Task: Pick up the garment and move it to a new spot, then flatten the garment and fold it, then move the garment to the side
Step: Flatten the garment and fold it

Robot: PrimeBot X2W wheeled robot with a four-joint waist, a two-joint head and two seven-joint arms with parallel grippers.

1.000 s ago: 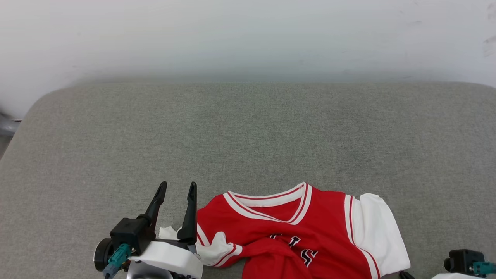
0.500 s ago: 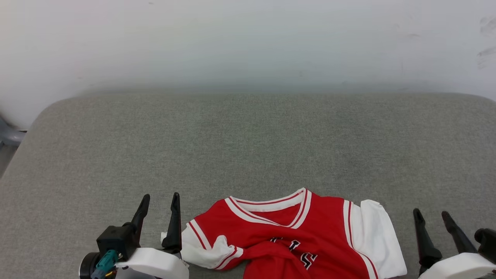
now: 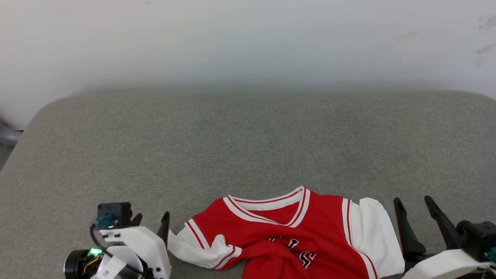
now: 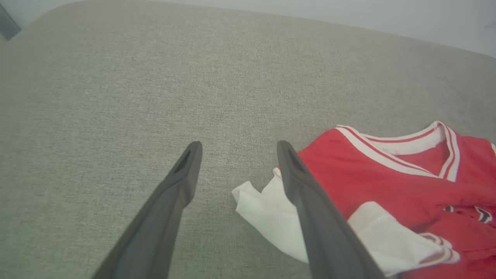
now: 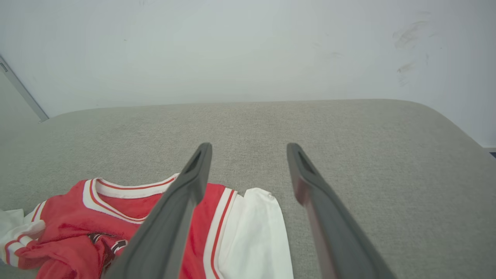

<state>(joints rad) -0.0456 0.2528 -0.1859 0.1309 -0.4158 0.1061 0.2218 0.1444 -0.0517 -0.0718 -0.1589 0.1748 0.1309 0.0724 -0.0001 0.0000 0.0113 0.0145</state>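
Observation:
The garment (image 3: 286, 232), a red jersey with white sleeves and striped trim, lies rumpled at the near edge of the grey cushion (image 3: 248, 135), collar facing away and lettering partly bunched. My left gripper (image 3: 152, 217) stands open just left of the crumpled white sleeve (image 3: 186, 248). In the left wrist view the left gripper (image 4: 239, 145) has the white sleeve's end in view between its open fingers, and the rest of the garment (image 4: 387, 178) lies to their right. My right gripper (image 3: 412, 201) is open just right of the other white sleeve (image 3: 372, 232). In the right wrist view the right gripper (image 5: 250, 146) holds nothing, with the garment (image 5: 69, 221) at lower left.
A pale wall (image 3: 248, 38) rises behind the cushion. The cushion's rounded corners show at far left (image 3: 42, 112) and far right (image 5: 434, 112). Bare grey fabric stretches beyond and to both sides of the jersey.
My left gripper has moved toward the lower left and come down beside the sleeve's end. My right gripper has come up into the head view, fingers apart. The jersey lies as before.

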